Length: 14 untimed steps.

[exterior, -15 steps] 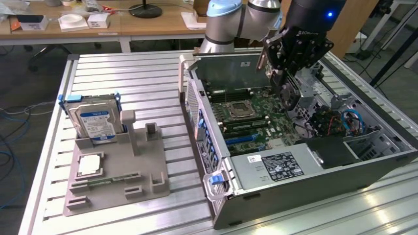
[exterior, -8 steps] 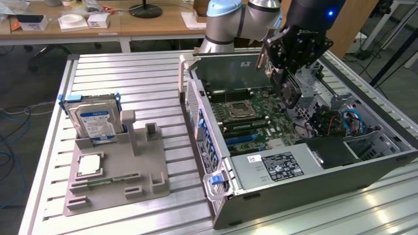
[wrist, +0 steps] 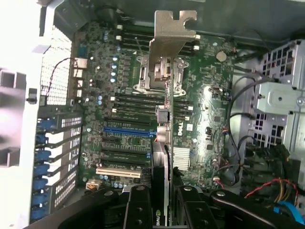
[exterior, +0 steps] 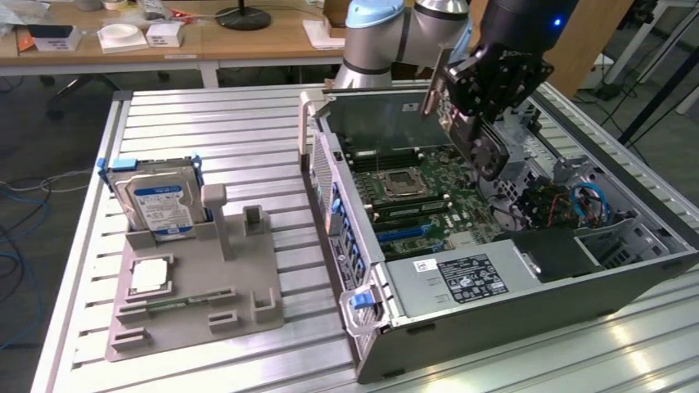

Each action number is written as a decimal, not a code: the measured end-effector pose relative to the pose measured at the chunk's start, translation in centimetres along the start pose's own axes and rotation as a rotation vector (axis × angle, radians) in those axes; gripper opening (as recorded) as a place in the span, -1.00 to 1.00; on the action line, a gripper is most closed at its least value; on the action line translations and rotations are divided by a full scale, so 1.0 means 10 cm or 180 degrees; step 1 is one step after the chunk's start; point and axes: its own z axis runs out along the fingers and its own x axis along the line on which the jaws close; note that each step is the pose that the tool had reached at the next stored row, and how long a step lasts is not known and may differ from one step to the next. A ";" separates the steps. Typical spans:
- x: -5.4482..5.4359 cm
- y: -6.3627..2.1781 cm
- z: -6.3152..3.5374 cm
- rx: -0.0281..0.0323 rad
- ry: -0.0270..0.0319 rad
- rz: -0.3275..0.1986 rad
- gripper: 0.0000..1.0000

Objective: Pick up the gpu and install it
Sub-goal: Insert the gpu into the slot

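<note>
My gripper (exterior: 479, 121) hangs over the open computer case (exterior: 361, 327), shut on the gpu (exterior: 484, 153). The card is held on edge above the motherboard (exterior: 421, 196), clear of it, with its silver bracket (exterior: 434, 82) pointing toward the case's far wall. In the wrist view the gpu (wrist: 162, 162) appears edge-on between the two black fingers (wrist: 138, 207), its bracket (wrist: 172, 38) sticking out ahead of my gripper (wrist: 162, 205). Beneath it lie the motherboard (wrist: 209, 109) and its expansion slots, among them a blue slot (wrist: 127, 129).
On the exterior view's left a grey fixture (exterior: 186, 303) carries a silver hard drive (exterior: 159, 203) and a processor chip (exterior: 150, 277). Inside the case are a power supply (exterior: 464, 278), drive cages and loose cables (exterior: 584, 205). The case walls stand well away from the card.
</note>
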 end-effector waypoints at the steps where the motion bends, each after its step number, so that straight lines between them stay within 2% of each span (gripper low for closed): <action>1: 0.00 0.000 0.000 -0.0001 0.0001 -0.0048 -0.47; 14: -0.02 -0.003 0.001 -0.0013 0.0019 -0.0590 -0.47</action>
